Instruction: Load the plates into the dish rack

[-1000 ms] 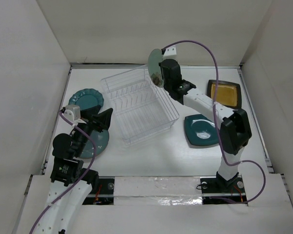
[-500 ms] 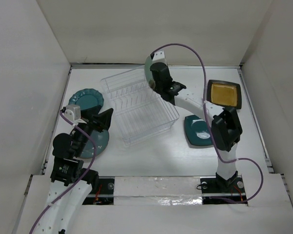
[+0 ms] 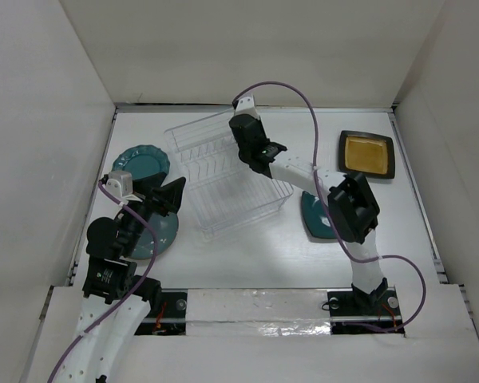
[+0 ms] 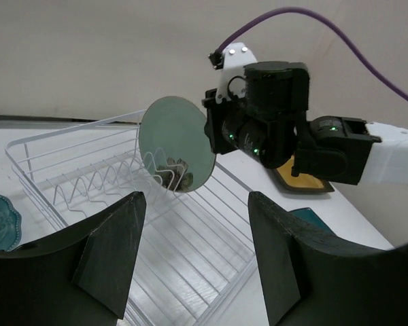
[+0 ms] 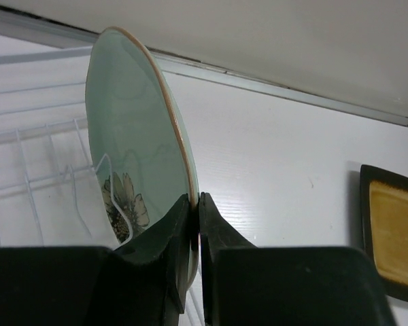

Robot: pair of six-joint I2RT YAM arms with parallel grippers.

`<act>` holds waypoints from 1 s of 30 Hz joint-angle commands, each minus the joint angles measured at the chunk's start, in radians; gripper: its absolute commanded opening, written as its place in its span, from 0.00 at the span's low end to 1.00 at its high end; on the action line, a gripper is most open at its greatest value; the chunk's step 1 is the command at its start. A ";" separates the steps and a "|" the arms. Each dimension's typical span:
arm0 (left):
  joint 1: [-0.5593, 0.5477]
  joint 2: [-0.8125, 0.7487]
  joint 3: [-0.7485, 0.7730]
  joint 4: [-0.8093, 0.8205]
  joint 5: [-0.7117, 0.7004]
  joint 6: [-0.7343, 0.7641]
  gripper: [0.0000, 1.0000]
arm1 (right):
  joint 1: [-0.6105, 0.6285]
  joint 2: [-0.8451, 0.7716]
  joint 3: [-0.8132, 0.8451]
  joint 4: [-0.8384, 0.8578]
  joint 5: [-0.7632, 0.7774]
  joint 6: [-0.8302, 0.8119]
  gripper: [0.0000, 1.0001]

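Note:
My right gripper (image 5: 194,204) is shut on the rim of the pale green plate with the floral mark (image 5: 132,149) and holds it on edge over the far end of the clear dish rack (image 3: 223,179). In the left wrist view the plate (image 4: 175,139) has its lower edge down among the rack's pegs (image 4: 115,183). My left gripper (image 3: 166,195) is open and empty, left of the rack. The scalloped teal plate (image 3: 144,162) and the round teal-blue plate (image 3: 161,235) lie at the left. The mustard square plate (image 3: 366,153) and the dark teal plate (image 3: 313,217) lie at the right.
White walls close in the table on the left, back and right. My right arm (image 3: 303,171) reaches across the rack's right side and partly covers the dark teal plate. The purple cable (image 3: 303,96) arcs above it.
My right gripper has carried the pale green plate left and down, from the rack's back right corner to over its far rows. The left arm has not moved.

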 commanded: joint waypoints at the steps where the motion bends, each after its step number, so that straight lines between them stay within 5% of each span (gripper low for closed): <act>1: -0.006 0.007 -0.003 0.046 0.012 0.002 0.59 | 0.020 0.021 0.085 0.053 0.023 0.042 0.16; 6: -0.006 0.002 0.000 0.048 0.009 0.002 0.59 | 0.020 0.030 0.084 0.039 0.013 0.062 0.22; 14: -0.006 0.012 -0.002 0.048 0.015 0.002 0.59 | 0.007 -0.102 0.032 0.039 -0.083 0.142 0.58; 19: -0.006 0.007 0.000 0.054 0.013 0.000 0.59 | -0.037 -0.298 -0.201 0.092 -0.183 0.251 0.66; 21: -0.006 0.013 -0.002 0.051 0.016 0.000 0.59 | -0.095 -0.433 -0.327 0.169 -0.227 0.338 0.57; 22: -0.006 0.013 -0.003 0.052 0.021 0.000 0.59 | -0.127 -0.482 -0.481 0.207 -0.244 0.384 0.21; 23: -0.006 0.013 -0.005 0.054 0.033 -0.003 0.58 | -0.216 -0.578 -0.560 0.244 -0.300 0.427 0.05; 25: -0.006 0.009 -0.005 0.067 0.039 -0.008 0.56 | -0.334 -0.654 -0.701 0.327 -0.383 0.589 0.00; 27: -0.006 0.012 -0.005 0.067 0.047 -0.008 0.41 | -0.530 -0.723 -0.867 0.382 -0.555 0.686 0.00; 29: -0.006 0.012 -0.006 0.066 0.053 -0.009 0.24 | -0.638 -0.742 -0.953 0.428 -0.658 0.789 0.00; 30: -0.006 0.010 -0.008 0.066 0.055 -0.009 0.00 | -0.711 -0.749 -1.020 0.471 -0.712 0.843 0.00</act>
